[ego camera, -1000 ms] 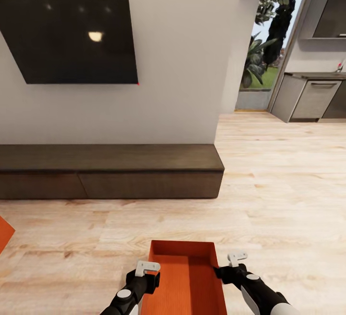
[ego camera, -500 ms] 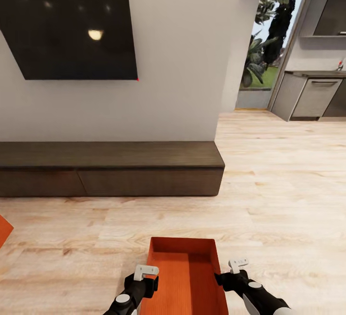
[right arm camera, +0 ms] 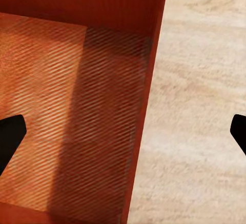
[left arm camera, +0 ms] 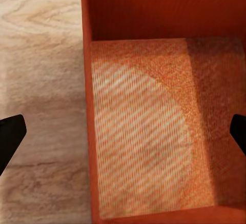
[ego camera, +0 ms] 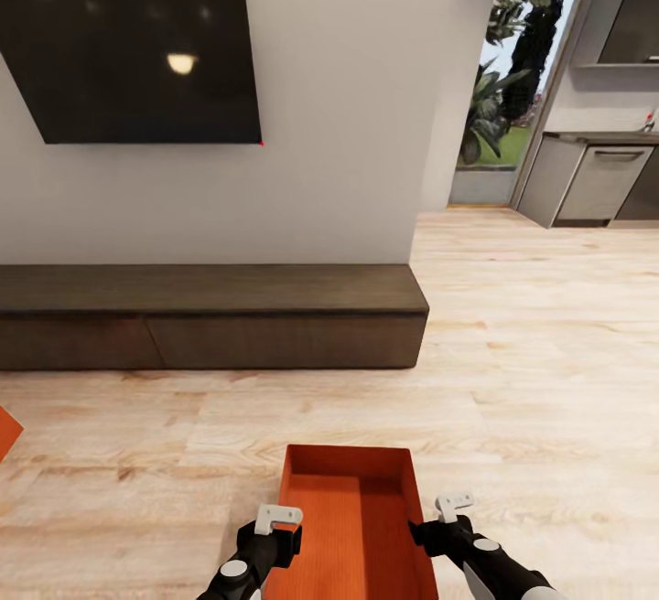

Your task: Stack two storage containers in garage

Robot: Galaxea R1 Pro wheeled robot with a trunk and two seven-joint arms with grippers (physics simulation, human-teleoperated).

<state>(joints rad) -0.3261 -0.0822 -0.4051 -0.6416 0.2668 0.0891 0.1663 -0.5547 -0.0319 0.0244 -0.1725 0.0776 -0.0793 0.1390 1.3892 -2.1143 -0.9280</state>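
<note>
Two hands sit low in the head view, one at each long side of an orange bin (ego camera: 352, 527). The left hand (ego camera: 277, 531) is at the bin's left wall, and its wrist view shows that wall running between the two dark fingertips (left arm camera: 10, 134), one outside over the wood and one over the bin's inside; the fingers are spread wide, released, not pinching the wall. The right hand (ego camera: 446, 522) is at the bin's right wall, and its wrist view shows the same: the wall passes between its widely parted fingertips (right arm camera: 9, 134), so it too is released.

The bin is lidless and nothing lies on its ribbed bottom; it stands on the pale wood-plank floor (ego camera: 540, 380) of the living room, its short end toward the wall. A corner of a second orange bin (ego camera: 5, 431) shows at the left edge of the head view, well apart from the first.

Beyond the bins, a long dark low cabinet (ego camera: 210, 316) runs along the grey wall, and a black TV (ego camera: 137, 56) hangs above it. To the right, an opening leads to grey kitchen units (ego camera: 595, 184) and a glass door with greenery outside.
</note>
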